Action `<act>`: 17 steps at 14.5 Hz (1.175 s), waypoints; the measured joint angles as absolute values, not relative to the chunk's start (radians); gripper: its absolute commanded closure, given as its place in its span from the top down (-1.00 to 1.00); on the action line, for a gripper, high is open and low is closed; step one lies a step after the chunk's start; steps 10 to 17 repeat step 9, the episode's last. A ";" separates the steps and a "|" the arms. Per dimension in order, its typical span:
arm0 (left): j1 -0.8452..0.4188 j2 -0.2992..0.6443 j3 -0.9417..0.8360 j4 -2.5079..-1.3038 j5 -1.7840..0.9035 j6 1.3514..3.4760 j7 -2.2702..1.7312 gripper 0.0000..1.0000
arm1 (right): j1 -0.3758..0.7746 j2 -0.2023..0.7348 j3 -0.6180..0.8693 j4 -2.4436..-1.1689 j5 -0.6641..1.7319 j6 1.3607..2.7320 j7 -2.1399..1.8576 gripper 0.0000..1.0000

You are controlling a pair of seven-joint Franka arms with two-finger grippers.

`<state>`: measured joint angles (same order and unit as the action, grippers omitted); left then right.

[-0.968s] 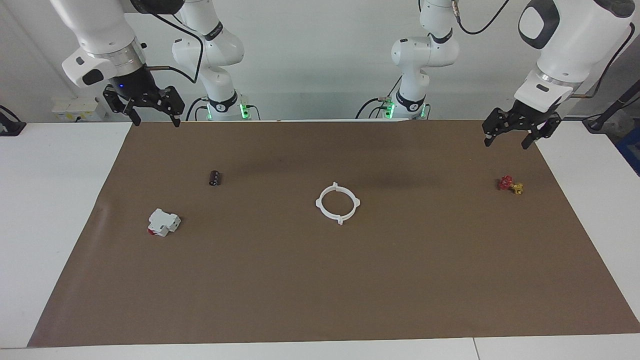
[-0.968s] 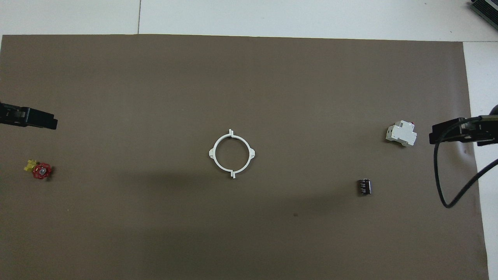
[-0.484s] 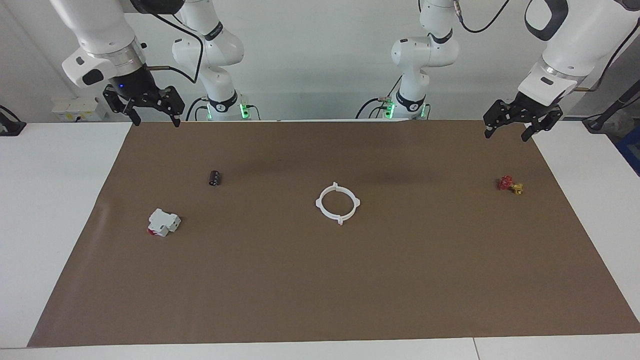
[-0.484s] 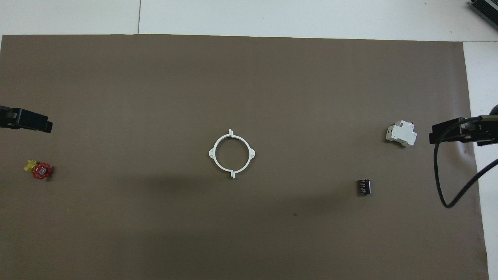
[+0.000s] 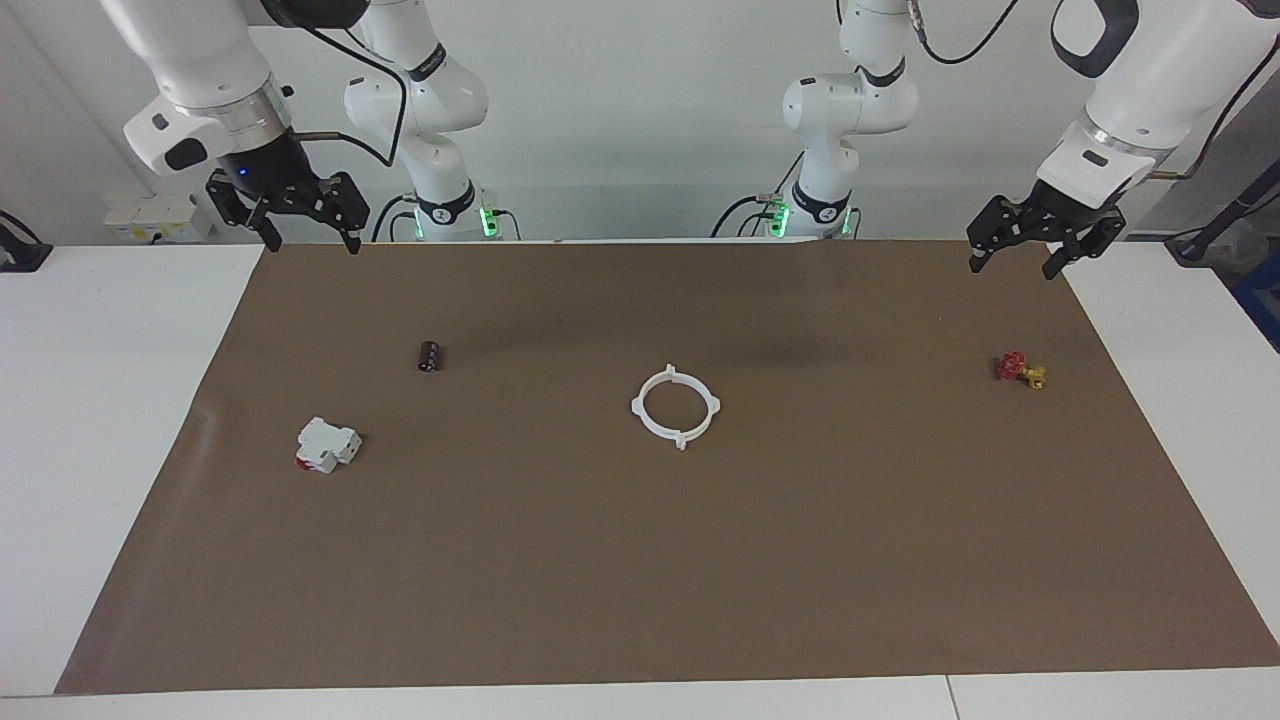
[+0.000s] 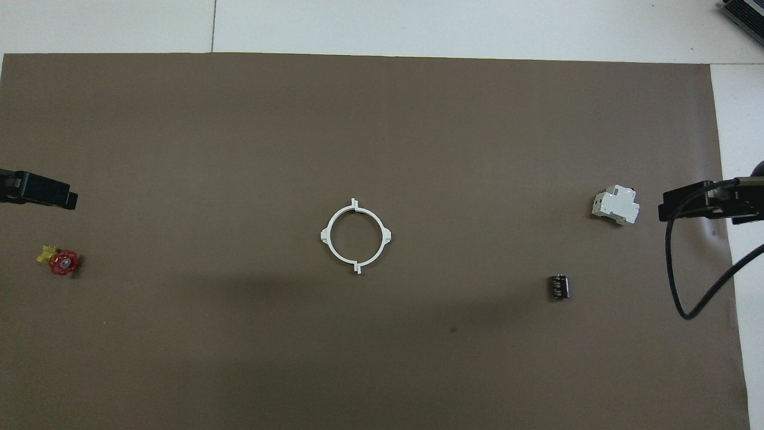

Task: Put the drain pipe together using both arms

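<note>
The drain pipe (image 5: 645,394) lies flat at the middle of the brown mat as one white ring with four small tabs, its two half arcs joined; it also shows in the overhead view (image 6: 331,226). My left gripper (image 5: 1012,266) hangs open and empty in the air over the mat's corner at the left arm's end, well apart from the ring. One of its fingers (image 6: 45,192) shows at the overhead view's edge. My right gripper (image 5: 312,245) hangs open and empty over the mat's corner at the right arm's end. One of its fingers (image 6: 686,206) shows in the overhead view.
A white box with a red part (image 5: 326,445) and a small dark cylinder (image 5: 430,356) lie toward the right arm's end. A small red and yellow valve (image 5: 1020,369) lies toward the left arm's end. A black cable (image 6: 677,286) hangs from the right arm.
My left gripper has risen a little and drawn back toward the left arm's end of the table. The ring and my right gripper have not moved.
</note>
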<state>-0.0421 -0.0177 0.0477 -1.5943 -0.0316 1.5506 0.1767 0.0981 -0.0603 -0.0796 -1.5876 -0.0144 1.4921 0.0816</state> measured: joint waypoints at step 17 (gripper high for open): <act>-0.042 -0.018 0.047 -1.594 -0.032 1.529 0.177 1.00 | 0.098 -0.060 -0.080 -1.588 -0.014 1.492 0.082 1.00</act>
